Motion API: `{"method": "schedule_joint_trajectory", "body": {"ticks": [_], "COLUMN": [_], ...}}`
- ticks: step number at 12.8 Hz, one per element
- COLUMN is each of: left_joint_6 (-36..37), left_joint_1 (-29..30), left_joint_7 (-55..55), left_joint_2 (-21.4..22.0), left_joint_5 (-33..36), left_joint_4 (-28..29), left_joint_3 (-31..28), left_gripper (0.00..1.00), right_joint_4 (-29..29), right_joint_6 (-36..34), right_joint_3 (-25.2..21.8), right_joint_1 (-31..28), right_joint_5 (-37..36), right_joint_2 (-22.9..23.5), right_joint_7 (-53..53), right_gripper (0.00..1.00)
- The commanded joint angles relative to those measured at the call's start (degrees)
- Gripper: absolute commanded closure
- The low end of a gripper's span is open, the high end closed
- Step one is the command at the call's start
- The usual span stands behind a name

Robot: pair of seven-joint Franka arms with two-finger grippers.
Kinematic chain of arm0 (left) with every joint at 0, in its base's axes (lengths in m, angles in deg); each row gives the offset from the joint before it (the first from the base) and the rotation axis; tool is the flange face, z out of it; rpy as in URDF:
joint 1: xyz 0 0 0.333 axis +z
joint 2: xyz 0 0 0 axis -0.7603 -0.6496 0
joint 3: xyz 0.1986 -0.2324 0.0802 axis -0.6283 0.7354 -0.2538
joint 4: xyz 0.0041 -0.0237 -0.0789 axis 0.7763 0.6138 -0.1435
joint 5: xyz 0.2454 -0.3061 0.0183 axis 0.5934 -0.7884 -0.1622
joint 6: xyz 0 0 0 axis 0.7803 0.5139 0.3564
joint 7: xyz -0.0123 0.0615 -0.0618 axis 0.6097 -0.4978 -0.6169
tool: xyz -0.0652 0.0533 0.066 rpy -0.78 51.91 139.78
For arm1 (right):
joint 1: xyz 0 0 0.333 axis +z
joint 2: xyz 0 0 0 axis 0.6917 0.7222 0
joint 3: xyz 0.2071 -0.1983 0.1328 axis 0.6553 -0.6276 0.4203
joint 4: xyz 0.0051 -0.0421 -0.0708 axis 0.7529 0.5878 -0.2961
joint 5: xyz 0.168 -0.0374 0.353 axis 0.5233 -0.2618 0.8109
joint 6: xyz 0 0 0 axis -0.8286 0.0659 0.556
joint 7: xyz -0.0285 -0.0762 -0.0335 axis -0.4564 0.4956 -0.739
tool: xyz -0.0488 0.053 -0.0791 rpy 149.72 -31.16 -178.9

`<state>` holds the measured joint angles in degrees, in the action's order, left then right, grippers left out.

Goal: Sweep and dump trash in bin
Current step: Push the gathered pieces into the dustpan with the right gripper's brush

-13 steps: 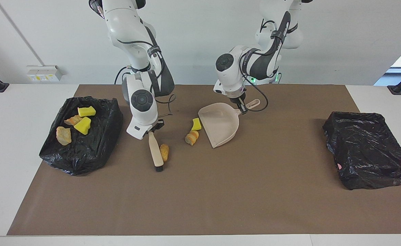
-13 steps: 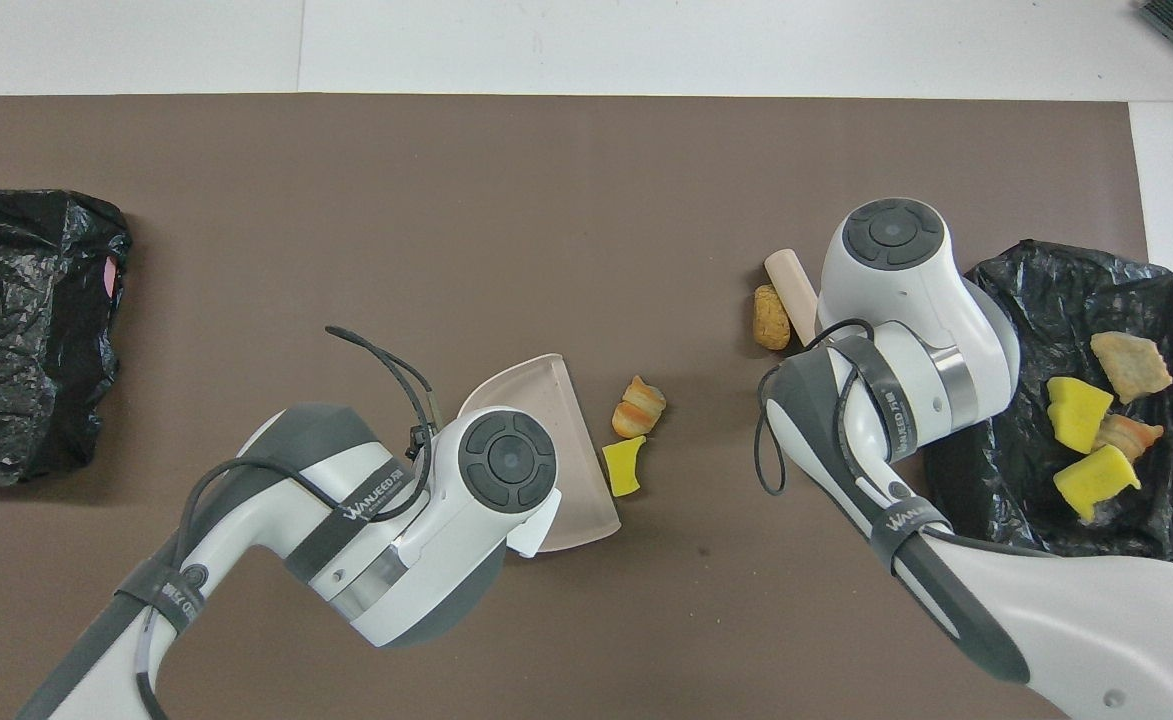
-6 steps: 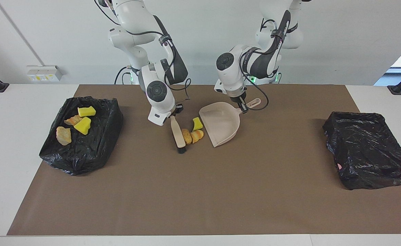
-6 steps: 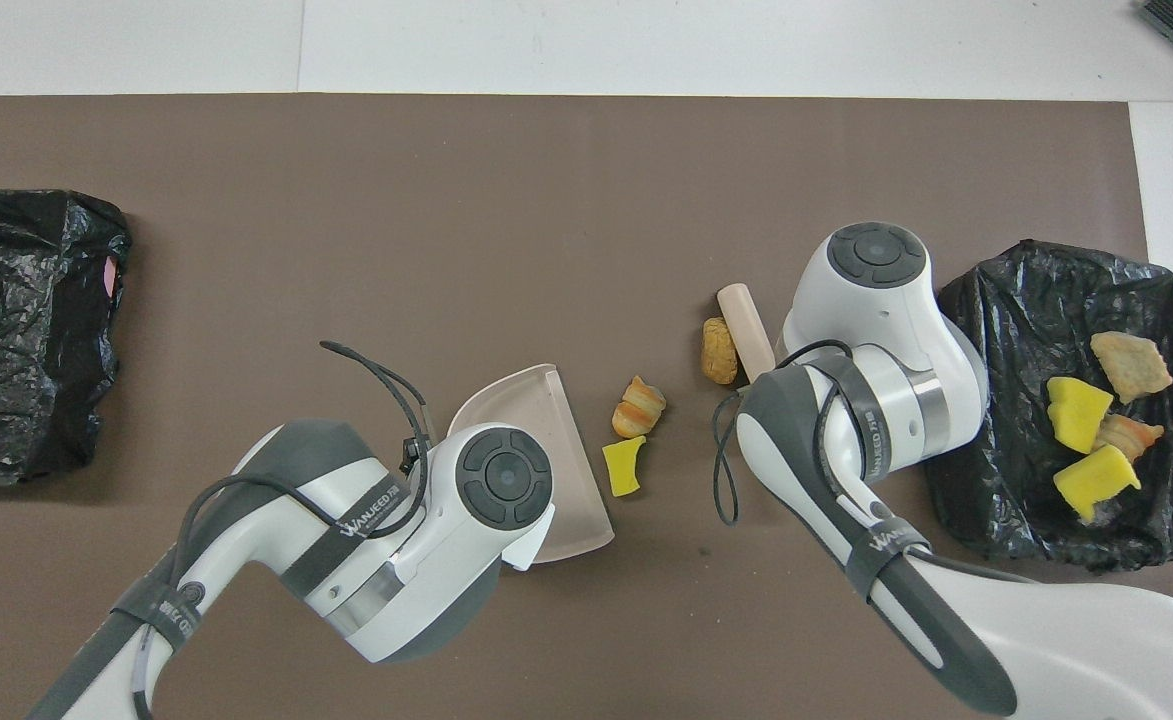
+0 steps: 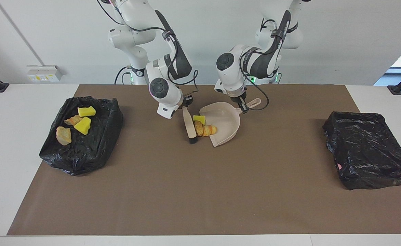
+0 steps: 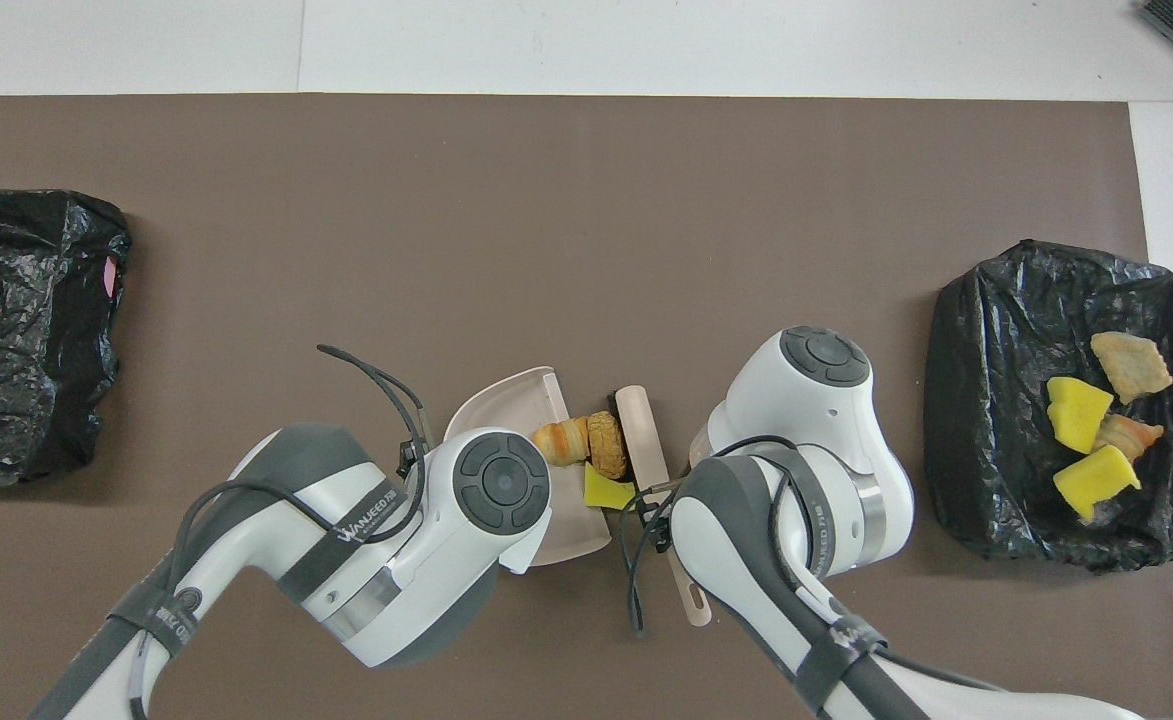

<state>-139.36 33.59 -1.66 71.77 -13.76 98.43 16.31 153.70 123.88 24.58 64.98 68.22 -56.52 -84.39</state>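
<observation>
The right gripper (image 5: 187,101), clenching the brush (image 5: 189,126), is pressing three trash pieces (image 5: 203,128) against the dustpan (image 5: 225,127) mouth at mid-table, while the left gripper (image 5: 243,106) is gripping the dustpan's handle.

White table (image 5: 22,99), brown mat (image 5: 200,191), 2 black bins (image 5: 84,153) (image 5: 368,153), dustpan (image 5: 226,128)

Three trash pieces (image 5: 203,127) at dustpan (image 5: 225,127) mouth | brush (image 5: 189,124) beside them | bins (image 5: 80,135) (image 5: 368,150) at table ends

Trash (image 5: 203,127) seemingly at dustpan (image 5: 225,125) mouth
</observation>
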Motion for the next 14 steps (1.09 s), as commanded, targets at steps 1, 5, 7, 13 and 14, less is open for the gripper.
{"method": "schedule_joint_trajectory", "body": {"ticks": [1, 5, 7, 13, 14], "left_joint_6": [-1.20, -1.38, -2.78, -6.39, -6.39], "left_joint_1": [0.51, 1.83, 2.01, 5.08, 5.26], "left_joint_7": [0.11, -4.87, -8.05, -22.63, -23.26], "left_joint_2": [1.43, 0.81, 0.46, -0.51, -0.07], "left_joint_5": [0.92, 0.57, 0.48, 0.48, 0.48], "left_joint_4": [2.00, 1.30, 1.30, -0.02, -0.11], "left_joint_3": [-0.23, -0.23, -0.58, -0.85, -1.02], "left_gripper": [1.00, 1.00, 1.00, 1.00, 1.00], "right_joint_4": [1.96, 1.35, 1.26, -2.25, -2.52], "right_joint_6": [4.24, 4.95, 4.86, 4.33, 3.72], "right_joint_3": [0.26, 0.18, 0.09, 0.17, 0.18], "right_joint_1": [2.68, 4.00, 3.74, 5.14, 5.23], "right_joint_5": [7.47, 12.07, 12.07, -2.46, -5.48], "right_joint_2": [-1.77, -1.59, -1.50, -5.27, -6.41], "right_joint_7": [-1.14, -0.43, -0.34, 16.15, 18.09], "right_gripper": [1.00, 1.00, 1.00, 1.00, 1.00]}}
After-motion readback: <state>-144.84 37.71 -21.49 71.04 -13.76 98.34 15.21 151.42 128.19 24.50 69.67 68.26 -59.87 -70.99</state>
